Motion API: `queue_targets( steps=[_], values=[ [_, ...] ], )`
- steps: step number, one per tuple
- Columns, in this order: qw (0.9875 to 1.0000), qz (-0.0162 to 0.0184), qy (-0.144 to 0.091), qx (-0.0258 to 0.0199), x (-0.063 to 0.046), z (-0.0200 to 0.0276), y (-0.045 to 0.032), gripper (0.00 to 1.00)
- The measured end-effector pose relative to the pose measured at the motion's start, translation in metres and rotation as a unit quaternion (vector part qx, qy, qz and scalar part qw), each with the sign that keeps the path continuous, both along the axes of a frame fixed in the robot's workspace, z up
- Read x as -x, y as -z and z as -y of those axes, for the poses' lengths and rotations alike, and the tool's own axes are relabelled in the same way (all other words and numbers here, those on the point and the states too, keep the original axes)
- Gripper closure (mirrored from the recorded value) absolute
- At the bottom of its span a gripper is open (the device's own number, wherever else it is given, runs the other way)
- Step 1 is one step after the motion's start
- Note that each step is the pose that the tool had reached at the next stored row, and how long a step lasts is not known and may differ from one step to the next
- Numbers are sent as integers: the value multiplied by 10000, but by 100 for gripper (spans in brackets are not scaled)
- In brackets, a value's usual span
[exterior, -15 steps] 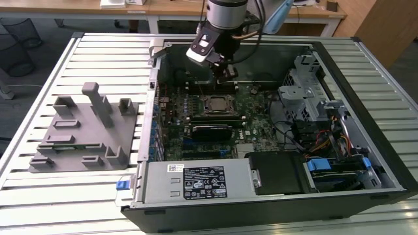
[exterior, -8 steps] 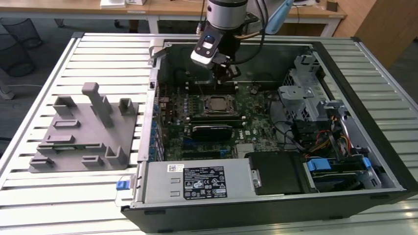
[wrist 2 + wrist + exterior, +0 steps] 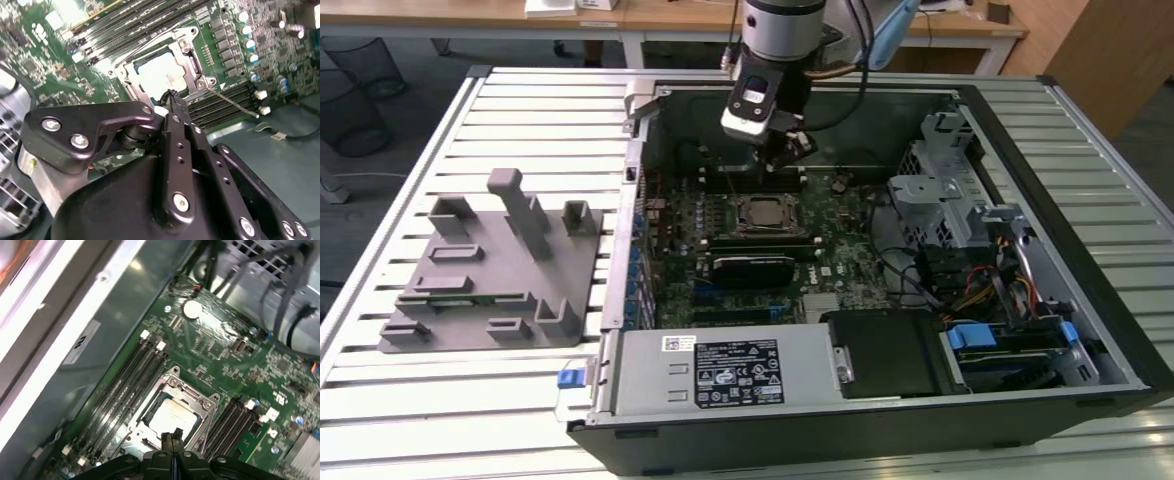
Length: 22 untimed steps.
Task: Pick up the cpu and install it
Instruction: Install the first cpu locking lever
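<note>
Already the cpu [image 3: 172,416] sits in the motherboard socket [image 3: 200,401], and the fingers [image 3: 171,440], pressed together and empty, hover above it. Light, stiff, fragile underneath, it's probably best gripped by its edges.

One cpu [image 3: 172,415], one grey fixture [image 3: 487,265], one end effector [image 3: 781,150], perhaps eight memory slots [image 3: 127,385].

Lab or workshop: open black computer tower case [image 3: 1067,330] on slatted white metal workbench [image 3: 467,400], grey moulded parts fixture [image 3: 487,280], pale wooden desks [image 3: 494,15] behind.
</note>
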<state>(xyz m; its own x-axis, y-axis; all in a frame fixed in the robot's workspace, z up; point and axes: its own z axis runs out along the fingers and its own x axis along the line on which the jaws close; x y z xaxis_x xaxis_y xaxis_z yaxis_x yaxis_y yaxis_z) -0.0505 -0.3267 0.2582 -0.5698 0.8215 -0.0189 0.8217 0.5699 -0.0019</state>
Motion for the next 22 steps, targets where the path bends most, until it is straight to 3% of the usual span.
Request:
queue_targets(
  steps=[3, 6, 12, 17, 22],
  values=[
    [9996, 0, -273, 0, 0, 0, 6, 89],
    [9985, 0, -548, 0, 0, 0, 11, 89],
    [9941, -1, -1085, 2, 0, 0, 21, 89],
    [9881, 0, -1539, -1, 0, 0, 24, 89],
    [9800, 0, -1990, 0, 0, 0, 28, 89]
  ],
)
